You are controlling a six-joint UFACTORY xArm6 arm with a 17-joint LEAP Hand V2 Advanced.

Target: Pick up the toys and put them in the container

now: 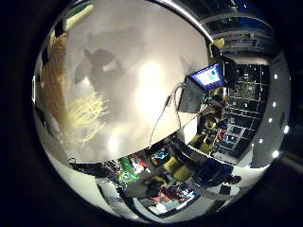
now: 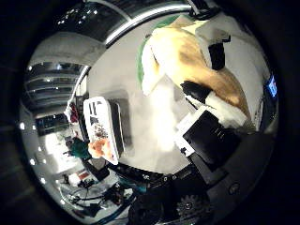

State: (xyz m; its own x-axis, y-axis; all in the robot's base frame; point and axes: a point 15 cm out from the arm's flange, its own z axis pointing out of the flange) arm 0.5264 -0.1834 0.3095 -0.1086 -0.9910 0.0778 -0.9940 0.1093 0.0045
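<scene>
A tan and cream plush toy point(image 2: 187, 56) with a green part fills much of the thumb side view, close to the palm. My hand point(image 2: 206, 117) is shut on it, white and black fingers point(image 2: 213, 49) curling across its body. The toy's tan fabric point(image 1: 53, 75) and pale yellow fringe point(image 1: 85, 118) also show in the little finger side view. On the white table point(image 2: 154, 117) stands a white rectangular container point(image 2: 101, 124), apart from the hand, with an orange toy point(image 2: 101, 149) at its end.
A lit screen point(image 1: 208, 75) and a grey box point(image 1: 191, 97) stand near the table's far edge. Beyond the table lie cluttered room furniture and yellow chairs point(image 1: 173, 165).
</scene>
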